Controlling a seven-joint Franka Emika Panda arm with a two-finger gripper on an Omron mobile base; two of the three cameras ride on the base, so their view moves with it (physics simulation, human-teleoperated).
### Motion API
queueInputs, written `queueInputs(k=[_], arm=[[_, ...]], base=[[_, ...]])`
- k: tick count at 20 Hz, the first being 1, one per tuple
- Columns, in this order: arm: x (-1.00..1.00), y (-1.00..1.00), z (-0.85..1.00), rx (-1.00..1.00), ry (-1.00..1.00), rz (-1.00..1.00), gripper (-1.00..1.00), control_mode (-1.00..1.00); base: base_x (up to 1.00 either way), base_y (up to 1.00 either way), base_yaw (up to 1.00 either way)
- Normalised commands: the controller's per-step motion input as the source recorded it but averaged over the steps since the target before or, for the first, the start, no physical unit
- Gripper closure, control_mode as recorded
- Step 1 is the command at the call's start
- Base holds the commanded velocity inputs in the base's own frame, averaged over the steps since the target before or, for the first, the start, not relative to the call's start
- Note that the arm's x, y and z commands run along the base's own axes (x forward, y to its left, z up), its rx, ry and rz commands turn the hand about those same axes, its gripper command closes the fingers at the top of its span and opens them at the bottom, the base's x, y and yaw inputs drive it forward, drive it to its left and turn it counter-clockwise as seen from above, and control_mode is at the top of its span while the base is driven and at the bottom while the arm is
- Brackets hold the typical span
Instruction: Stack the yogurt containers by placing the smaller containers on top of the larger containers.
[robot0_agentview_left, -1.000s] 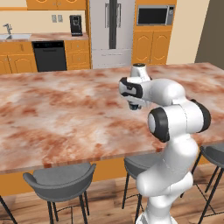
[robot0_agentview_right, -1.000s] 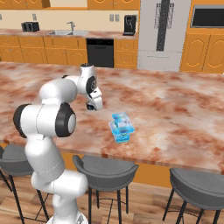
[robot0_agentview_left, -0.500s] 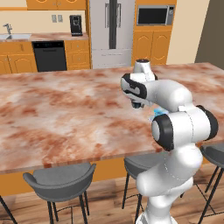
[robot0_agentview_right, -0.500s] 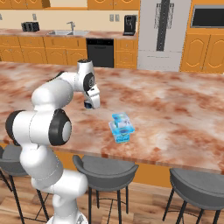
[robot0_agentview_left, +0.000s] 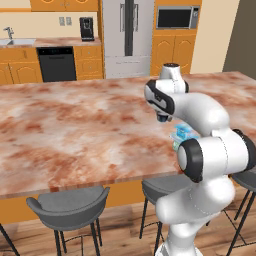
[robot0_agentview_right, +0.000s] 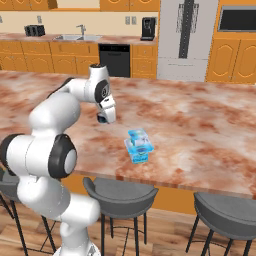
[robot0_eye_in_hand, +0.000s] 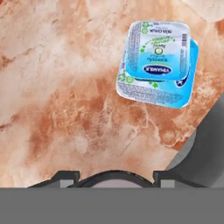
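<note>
Two light-blue yogurt containers stand stacked on the marble counter (robot0_agentview_right: 200, 125) near its front edge. The smaller container (robot0_eye_in_hand: 158, 48) lies on the wider, green-marked larger container (robot0_eye_in_hand: 175, 98), slightly askew. The same stack (robot0_agentview_right: 139, 145) (robot0_agentview_left: 182, 134) stands to the right of my hand in both base views. My gripper (robot0_agentview_right: 102, 119) (robot0_agentview_left: 162, 119) (robot0_eye_in_hand: 116, 177) hovers over bare counter, apart from the stack. It is open and nothing is between its fingers.
Grey bar stools (robot0_agentview_right: 120, 192) (robot0_agentview_left: 67, 205) stand along the counter's front edge, and one (robot0_eye_in_hand: 205, 153) appears past that edge in the hand view. Wide bare marble lies to the left and behind the stack. Cabinets, fridge and sink line the far wall.
My arm has swung its elbow lower and to the right while the hand stays near the same spot above the counter. The stack has not moved and the jaws keep the same width.
</note>
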Motion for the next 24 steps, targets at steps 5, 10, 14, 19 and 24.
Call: queueInputs(k=[5, 10, 14, 19, 24], arm=[[-0.3, -0.2, 0.19, 0.0, -0.04, 0.0, 1.0, -1.0], [-0.26, -0.21, 0.15, 0.0, -0.05, 0.0, 1.0, -1.0], [-0.24, -0.23, 0.12, 0.0, -0.04, 0.0, 1.0, -1.0], [-0.22, -0.26, 0.09, 0.0, -0.02, -0.02, 1.0, -1.0], [-0.21, -0.24, 0.1, 0.0, 0.0, -0.02, 1.0, -1.0]], base=[[0.0, 0.0, 0.0], [0.0, 0.0, 0.0], [0.0, 0.0, 0.0], [0.0, 0.0, 0.0], [0.0, 0.0, 0.0]])
